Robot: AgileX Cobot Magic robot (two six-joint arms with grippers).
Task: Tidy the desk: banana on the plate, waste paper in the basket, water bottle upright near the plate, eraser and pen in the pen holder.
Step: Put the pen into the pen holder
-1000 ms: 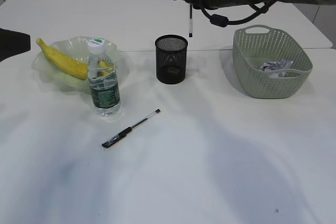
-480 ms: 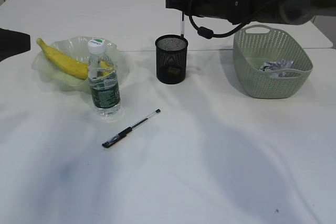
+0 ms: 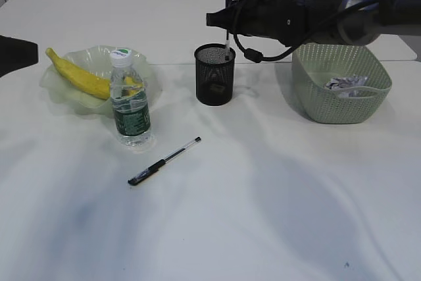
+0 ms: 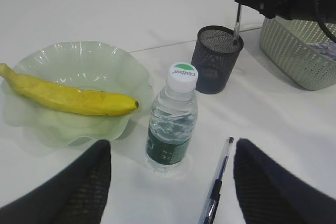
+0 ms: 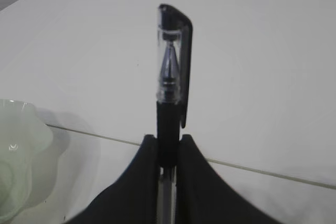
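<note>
My right gripper is shut on a pen and holds it upright with its lower end inside the black mesh pen holder. A second pen lies on the table in front of the water bottle, which stands upright beside the plate. The banana lies on the plate. The crumpled paper is in the green basket. A small dark object, perhaps the eraser, shows through the holder's mesh. My left gripper is open, off to the left of the bottle and the loose pen.
A seam between two tabletops runs behind the pen holder. The right arm stretches across above the basket. The left arm's dark edge shows at the far left.
My right gripper has moved left and down, bringing the held pen from above and right of the holder into its mouth. Nothing else has moved.
</note>
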